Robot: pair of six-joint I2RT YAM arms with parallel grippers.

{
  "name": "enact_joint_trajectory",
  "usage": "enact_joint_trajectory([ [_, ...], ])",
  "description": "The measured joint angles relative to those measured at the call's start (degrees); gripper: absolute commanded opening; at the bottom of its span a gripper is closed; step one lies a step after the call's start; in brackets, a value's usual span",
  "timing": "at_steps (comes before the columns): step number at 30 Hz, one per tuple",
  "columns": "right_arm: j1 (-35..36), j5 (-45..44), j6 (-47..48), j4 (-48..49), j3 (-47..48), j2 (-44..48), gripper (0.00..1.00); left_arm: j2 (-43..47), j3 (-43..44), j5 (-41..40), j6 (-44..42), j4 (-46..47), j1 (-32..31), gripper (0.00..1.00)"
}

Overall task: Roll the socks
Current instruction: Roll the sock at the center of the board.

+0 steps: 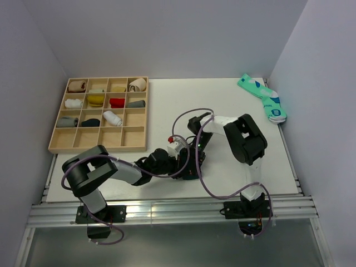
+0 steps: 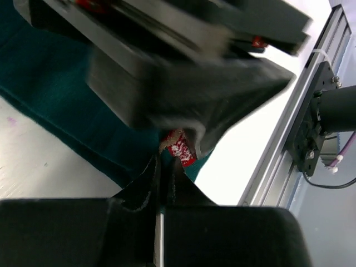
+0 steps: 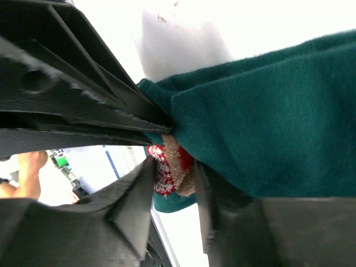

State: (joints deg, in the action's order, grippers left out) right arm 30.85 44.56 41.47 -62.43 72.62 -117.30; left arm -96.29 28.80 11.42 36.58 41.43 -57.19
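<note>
- Under everything: white surface (image 1: pixel 222 105), walls on three sides.
- Back left on it: wooden tray (image 1: pixel 97 149) with many compartments. Several hold rolled socks (image 1: pixel 95 100) in beige, yellow, red, white and grey.
- Reaching in from the near edge: left arm (image 1: pixel 92 169) and right arm (image 1: pixel 245 139). Their ends meet at the near middle of the surface, almost touching.
- Back right corner: mint-green pair (image 1: pixel 262 99) lying flat, well apart from the arms.
- Near middle, under both arm ends: dark green sock (image 3: pixel 267 111), on the surface, folded in layers.
- Just beside it, between the arm ends: white part of a gripper.
- left jaws: together, pinching the dark green sock's edge by the figure.
- right jaws: apart, one on each side of the sock's end, not clamped on it.
- On that end: red-and-white figure (image 3: pixel 165 167).
</note>
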Motion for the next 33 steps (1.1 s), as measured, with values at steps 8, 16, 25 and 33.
enact_joint_trajectory([
  [8, -0.02, -5.55, -4.13, 7.13, -5.77, 8.87, 0.56, -0.85, 2.43, -0.68, 6.12, -3.85, -0.02, 0.00],
  [16, -5.38, -10.14, -6.08, 14.12, -7.10, 17.57, 0.56, 0.46, 3.48, -0.68, 13.60, -10.16, 0.11, 0.00],
  [25, -10.01, -12.22, -5.70, 19.96, -16.06, 31.10, 0.55, -0.87, 8.28, 4.79, 19.34, -19.41, 1.60, 0.00],
  [33, -9.01, -13.11, -1.90, 24.52, -24.76, 43.56, 0.55, -4.81, 13.62, 15.08, 21.84, -26.56, 5.40, 0.00],
])
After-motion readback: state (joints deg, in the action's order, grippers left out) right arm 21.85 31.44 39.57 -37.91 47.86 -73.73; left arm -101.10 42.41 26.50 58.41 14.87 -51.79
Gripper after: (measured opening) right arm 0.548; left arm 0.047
